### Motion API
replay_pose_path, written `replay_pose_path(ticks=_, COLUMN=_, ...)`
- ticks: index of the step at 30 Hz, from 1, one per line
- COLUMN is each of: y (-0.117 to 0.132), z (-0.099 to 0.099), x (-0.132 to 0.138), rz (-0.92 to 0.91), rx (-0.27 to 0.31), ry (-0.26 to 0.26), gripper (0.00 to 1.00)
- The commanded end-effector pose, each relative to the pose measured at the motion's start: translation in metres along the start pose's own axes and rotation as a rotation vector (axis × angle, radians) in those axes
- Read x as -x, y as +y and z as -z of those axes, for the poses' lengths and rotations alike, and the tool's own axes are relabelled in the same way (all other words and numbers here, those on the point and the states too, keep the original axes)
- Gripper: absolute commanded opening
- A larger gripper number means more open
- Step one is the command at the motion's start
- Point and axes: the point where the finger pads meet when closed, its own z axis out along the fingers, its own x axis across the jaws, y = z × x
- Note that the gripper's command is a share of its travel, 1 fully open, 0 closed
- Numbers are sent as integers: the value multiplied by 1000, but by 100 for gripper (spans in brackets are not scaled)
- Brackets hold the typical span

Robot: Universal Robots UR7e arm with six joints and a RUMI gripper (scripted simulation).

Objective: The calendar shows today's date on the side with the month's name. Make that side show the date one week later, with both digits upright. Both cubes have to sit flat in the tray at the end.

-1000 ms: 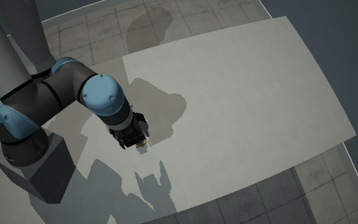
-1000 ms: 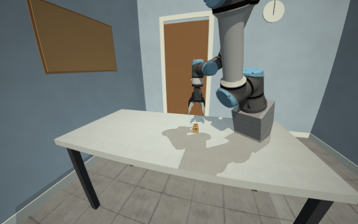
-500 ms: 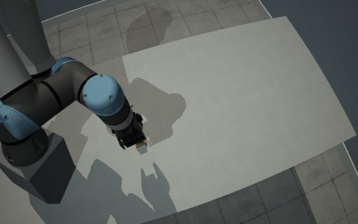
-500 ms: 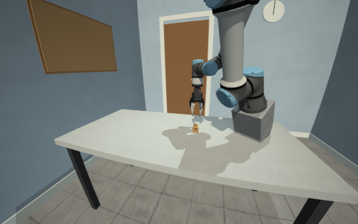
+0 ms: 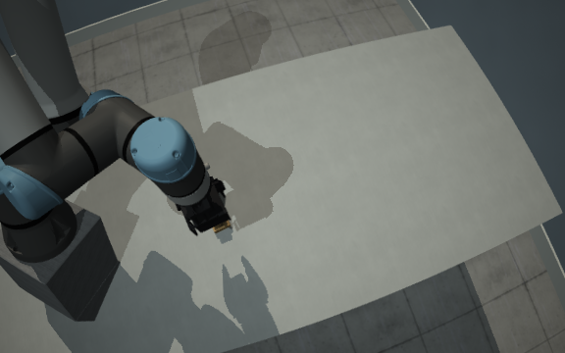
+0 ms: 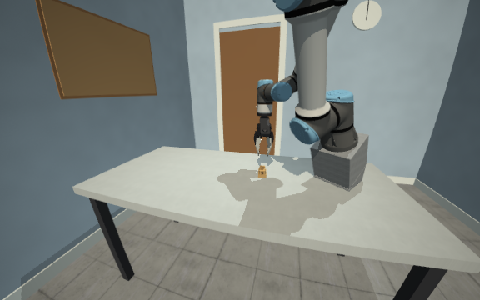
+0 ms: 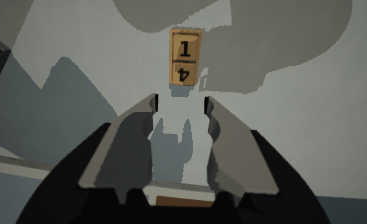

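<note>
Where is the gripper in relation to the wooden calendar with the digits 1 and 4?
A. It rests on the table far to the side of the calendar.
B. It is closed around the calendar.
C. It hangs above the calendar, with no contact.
C: the gripper hangs above the calendar, with visible space between them and nothing between its fingers.

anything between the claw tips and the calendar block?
Nothing solid. In the wrist view, only table top and shadow lie between the claw and the calendar. The exterior view shows the claw hanging above it, apart, holding nothing.
</note>
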Motion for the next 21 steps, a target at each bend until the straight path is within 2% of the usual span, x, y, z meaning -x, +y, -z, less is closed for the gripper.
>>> replay_pose_path(ticks=1, y=0, z=0, x=0, rz=0, rx=1, ry=1, gripper=28)
replay_pose_path(ticks=21, y=0, z=-8, x=0, rz=0, rx=1, ry=0, gripper=28)
